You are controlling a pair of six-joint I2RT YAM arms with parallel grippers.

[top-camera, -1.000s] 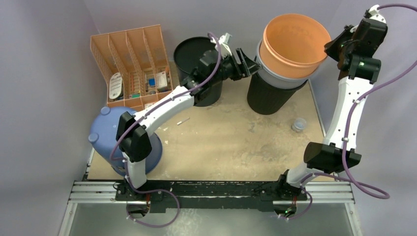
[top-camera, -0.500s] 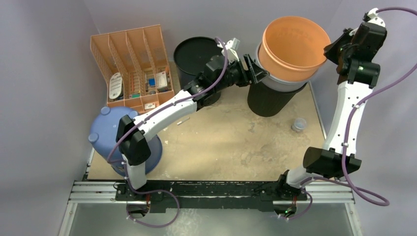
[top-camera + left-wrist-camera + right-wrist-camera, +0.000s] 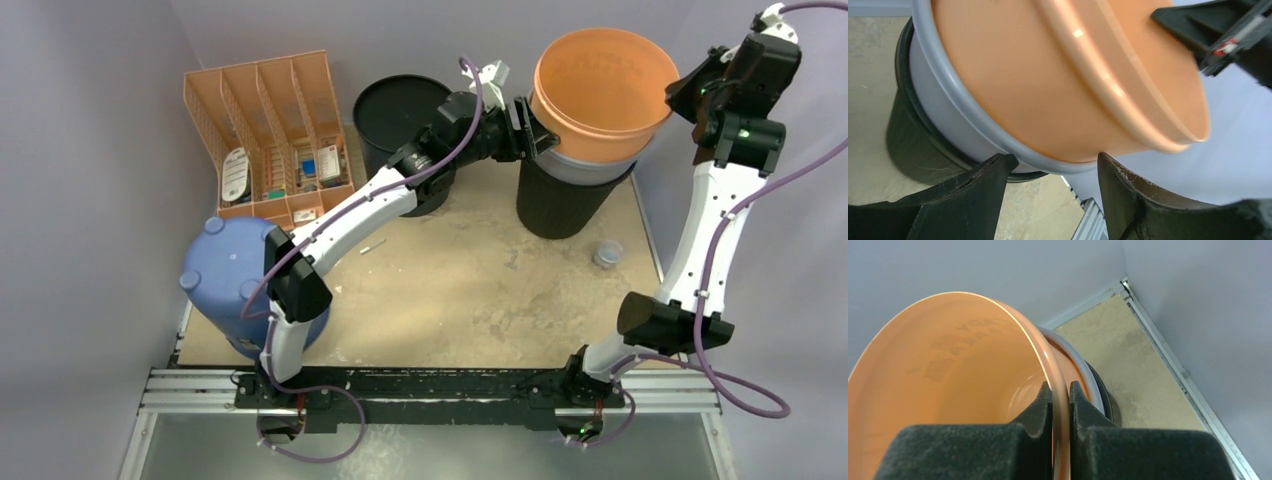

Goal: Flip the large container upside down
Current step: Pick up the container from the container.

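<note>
We take the orange bucket [image 3: 600, 85] to be the large container. It stands mouth-up at about 1 o'clock on the surface [image 3: 470, 290], nested in a grey tub [image 3: 590, 166], which sits in turn inside a black bin [image 3: 555, 205]. Its long axis is close to upright. From the left wrist view, though, it leans a little out of line with the grey tub, so it looks partly lifted rather than fully seated.

The right tool [image 3: 1060, 387] is clenched on the bucket's thin wall at the rim's 3 o'clock point, one finger inside and one outside. The left tool [image 3: 1054, 157] is released, with its jaws spread at the stack's 9 o'clock side. They are level with the grey tub's lip, very near it and not gripping it.

So the two arms flank the bucket on opposite sides, and only the right one has hold. In our judgement the flip depends on freeing the orange shell from the grey one. That would need the left tool to pin the tub, or to take the opposite rim.

We see nothing inside the bucket except faint moulded lettering. A second black bin [image 3: 395, 105] at 11 o'clock is too dark inside to read. The peach organiser [image 3: 270, 110] holds small packets in its near compartments. A blue container [image 3: 225, 275] stands at 8 o'clock, and a small clear cup [image 3: 607, 252] at 3 o'clock.
</note>
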